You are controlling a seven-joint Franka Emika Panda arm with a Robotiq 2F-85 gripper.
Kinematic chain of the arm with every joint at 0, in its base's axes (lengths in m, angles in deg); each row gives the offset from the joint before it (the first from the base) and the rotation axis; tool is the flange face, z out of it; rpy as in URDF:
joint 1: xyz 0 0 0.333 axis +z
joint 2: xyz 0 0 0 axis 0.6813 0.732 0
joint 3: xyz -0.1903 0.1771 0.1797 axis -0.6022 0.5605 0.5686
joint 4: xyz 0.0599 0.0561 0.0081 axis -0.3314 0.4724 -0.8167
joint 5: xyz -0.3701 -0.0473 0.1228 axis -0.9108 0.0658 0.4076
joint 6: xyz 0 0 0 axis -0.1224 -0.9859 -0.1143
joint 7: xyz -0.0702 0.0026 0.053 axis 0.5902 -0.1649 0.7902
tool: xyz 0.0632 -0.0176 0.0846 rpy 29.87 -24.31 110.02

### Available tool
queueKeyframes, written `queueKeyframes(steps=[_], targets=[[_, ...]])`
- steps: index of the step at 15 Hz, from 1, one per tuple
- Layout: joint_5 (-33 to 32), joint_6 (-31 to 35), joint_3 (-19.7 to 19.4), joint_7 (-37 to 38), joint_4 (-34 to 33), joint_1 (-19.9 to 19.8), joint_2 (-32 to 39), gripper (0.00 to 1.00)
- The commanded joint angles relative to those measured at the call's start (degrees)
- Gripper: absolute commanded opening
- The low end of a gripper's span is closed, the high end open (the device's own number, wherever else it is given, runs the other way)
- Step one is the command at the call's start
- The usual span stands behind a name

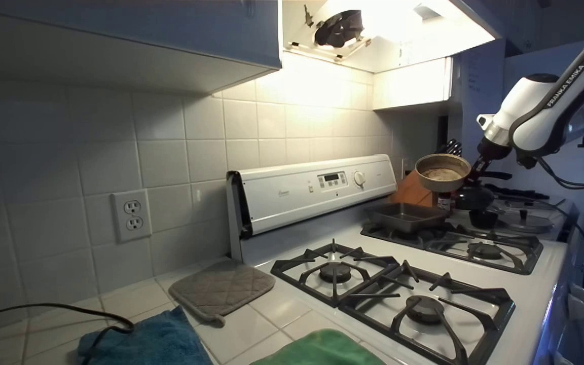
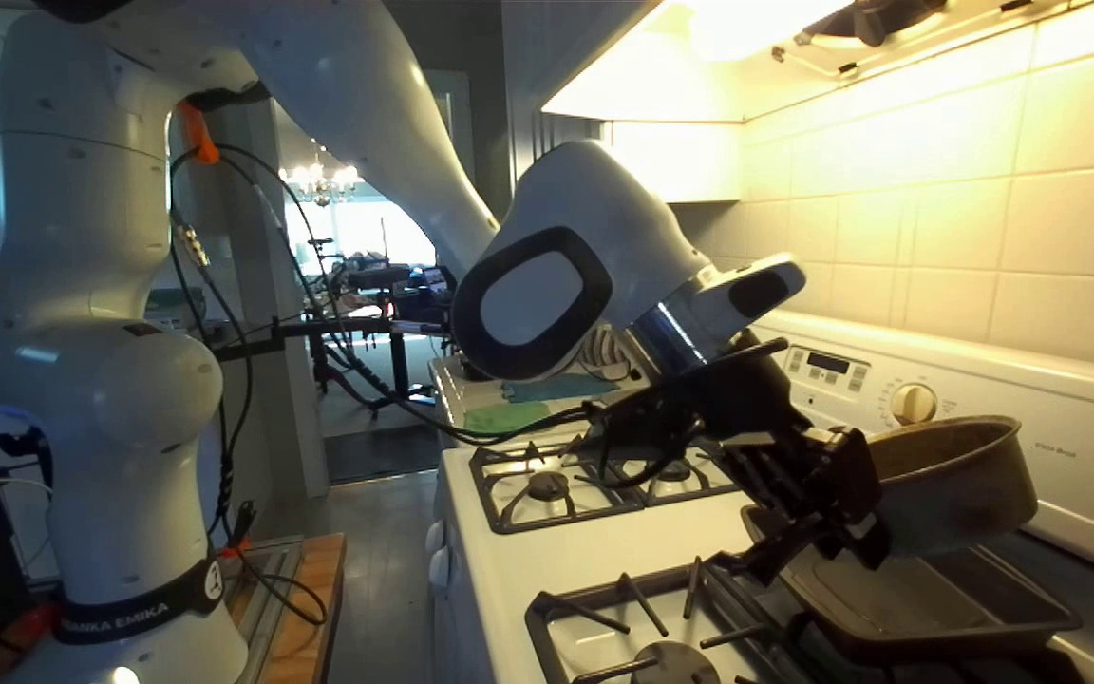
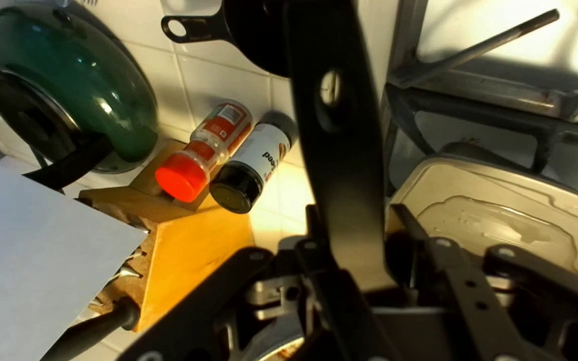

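Observation:
My gripper [image 3: 356,220] is shut on the black handle [image 3: 336,115] of a small round saucepan. The handle runs between the two fingers in the wrist view, with its holed end pointing away. The saucepan [image 1: 442,181] is held in the air and tilted, its brownish, stained inside showing in an exterior view. It also shows beyond the gripper [image 2: 837,518] in an exterior view [image 2: 960,499]. Below it a dark rectangular baking pan [image 1: 406,219] stands on a back burner grate. Clear liquid lies in the baking pan [image 3: 499,225] in the wrist view. Most of the saucepan is hidden there.
A white gas stove [image 1: 317,195] has black grates [image 1: 335,271]. Red-capped [image 3: 181,175] and black-capped [image 3: 236,188] seasoning bottles stand by a wooden knife block [image 3: 193,255]. A green wok [image 3: 68,80] and black cup [image 3: 256,35] are nearby. A lit hood [image 1: 398,30] hangs above.

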Motion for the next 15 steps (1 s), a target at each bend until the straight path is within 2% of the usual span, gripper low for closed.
queueKeyframes(steps=[1,8,9,10,12,13,14,15], targets=[[-2.46,-0.10,-3.27,-2.93,3.07,2.40,-7.64,0.11],[-5.33,-2.11,-5.20,-5.00,6.88,2.58,-13.57,0.11],[-6.17,-2.63,6.23,-4.93,7.17,-9.27,-14.44,0.11],[-6.63,-3.41,8.09,-5.40,7.86,-11.43,-15.57,0.11],[-7.50,-5.66,16.31,-6.20,9.29,-20.27,-17.77,0.11],[-8.61,-6.16,10.03,-6.24,10.56,-14.75,-19.31,0.11],[-9.39,-7.54,12.03,-6.28,10.76,-17.24,-20.25,0.11],[-10.25,-8.41,12.31,-6.04,11.14,-18.00,-21.09,0.11]])
